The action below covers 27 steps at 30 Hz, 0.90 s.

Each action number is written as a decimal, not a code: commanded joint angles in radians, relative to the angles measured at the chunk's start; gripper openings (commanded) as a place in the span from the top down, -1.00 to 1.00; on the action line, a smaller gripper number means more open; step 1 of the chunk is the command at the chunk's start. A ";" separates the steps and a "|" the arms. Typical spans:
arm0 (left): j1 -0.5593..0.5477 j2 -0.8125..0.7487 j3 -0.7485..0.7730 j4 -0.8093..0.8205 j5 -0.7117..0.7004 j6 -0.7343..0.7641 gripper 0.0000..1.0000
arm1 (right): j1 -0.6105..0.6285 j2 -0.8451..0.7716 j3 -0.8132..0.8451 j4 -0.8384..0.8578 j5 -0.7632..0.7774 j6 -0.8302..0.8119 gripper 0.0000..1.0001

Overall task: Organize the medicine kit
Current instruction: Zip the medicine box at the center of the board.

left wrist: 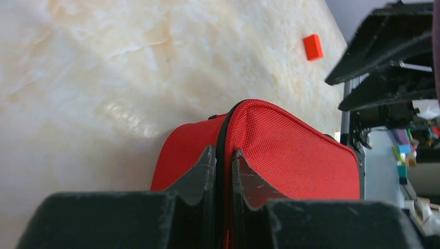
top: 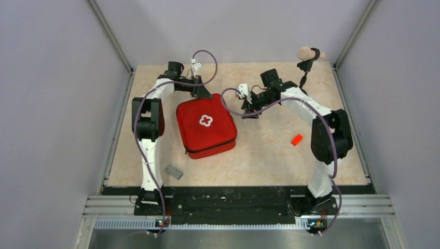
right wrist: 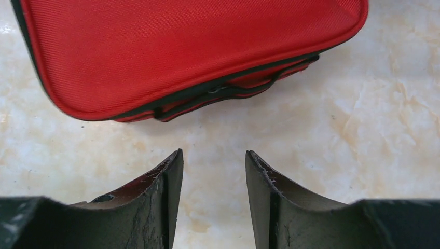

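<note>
left hand [left wrist: 223, 155] pinching the kit [top: 206, 126], right hand [right wrist: 214, 155] open beside it

the left hand's jaws are nearly closed on the black zipper seam at the kit's far edge. the kit lies flat and zipped in the middle of the worktop [top: 259, 155], cross up, between the two arms. the right hand's jaws are parted and empty, with bare worktop showing between them, near the kit's side but apart from it. the kit looks soft, light and padded. it would likely sag if lifted by one corner, so the firmer zipper edge seems the place to grip. only the top view shows the cross and a grey block [top: 174, 172]. only the left wrist view shows the pinch. the right wrist view shows a black strap on the seam.
</note>
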 commanded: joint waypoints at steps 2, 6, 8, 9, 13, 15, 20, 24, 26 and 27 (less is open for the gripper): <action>-0.046 0.027 0.108 -0.107 0.179 0.141 1.00 | -0.002 0.073 0.090 0.062 -0.109 -0.058 0.02; -0.072 0.029 0.116 -0.093 0.196 0.123 1.00 | 0.029 0.127 0.121 0.020 -0.108 -0.119 -0.06; -0.081 0.029 0.116 -0.090 0.197 0.115 1.00 | 0.044 0.142 0.118 0.020 -0.102 -0.138 -0.07; -0.084 0.030 0.116 -0.089 0.198 0.112 1.00 | 0.051 0.150 0.118 0.018 -0.096 -0.142 -0.08; -0.091 0.027 0.117 -0.083 0.195 0.106 1.00 | 0.071 0.178 0.126 -0.006 -0.090 -0.174 -0.08; -0.092 0.029 0.116 -0.080 0.196 0.099 1.00 | 0.075 0.188 0.129 -0.003 -0.099 -0.166 -0.08; -0.097 0.026 0.113 -0.080 0.197 0.095 1.00 | 0.076 0.216 0.143 0.068 -0.129 -0.074 0.22; -0.096 0.024 0.112 -0.085 0.192 0.097 1.00 | 0.075 0.226 0.185 0.051 -0.163 -0.025 0.86; -0.092 0.019 0.113 -0.099 0.191 0.108 1.00 | 0.064 0.210 0.183 0.037 -0.167 -0.019 1.00; -0.089 0.015 0.114 -0.111 0.191 0.118 1.00 | 0.055 0.198 0.174 0.034 -0.168 -0.019 1.00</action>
